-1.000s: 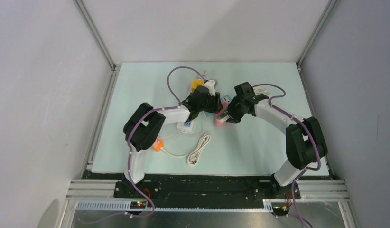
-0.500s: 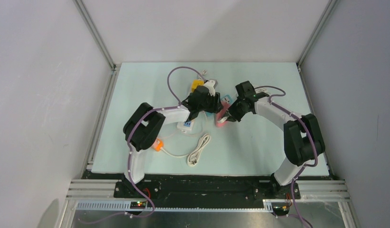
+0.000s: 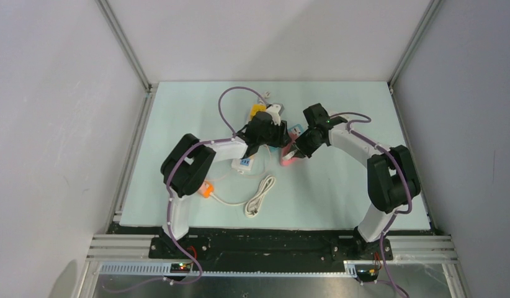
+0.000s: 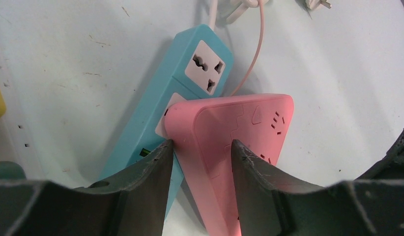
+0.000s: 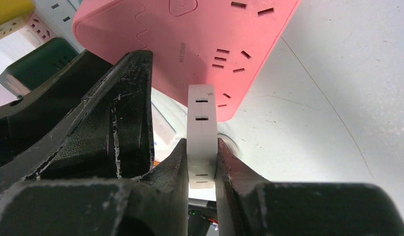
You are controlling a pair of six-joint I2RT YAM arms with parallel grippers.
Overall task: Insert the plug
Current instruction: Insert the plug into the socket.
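Two end effectors sit close together at the middle of the table point(image 3: 178, 136) in your top view, the left end effector point(image 3: 269, 132) and right end effector point(image 3: 300, 148) either side of the pink power strip point(image 3: 288, 156). In your left wrist view, its fingers point(image 4: 152, 167) clamp that pink strip by its sides, one corner overlapping a blue power strip point(image 4: 190, 78). In your right wrist view, the jaws pinch the white plug point(image 5: 202, 128) tightly, with its tip at the pink strip's socket face.
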